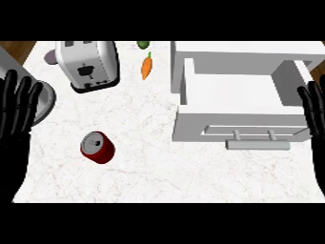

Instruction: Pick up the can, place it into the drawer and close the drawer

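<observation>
Risk I logged: can (98,147) sat ungrasped, left hand (10,112) and right hand (323,114) both released; a glancing grasp could topple it.

The counter (193,176) before me is bright and evenly lit from above, its white top almost washed pale. No cast shadow shows around the can (98,147) or under the handle (258,144). The walls inside the drawer (235,86) shade from white to grey. The toaster (89,64) carries a mild sheen. My left hand (10,109) and right hand (323,114), both black, catch hardly any highlight.
</observation>
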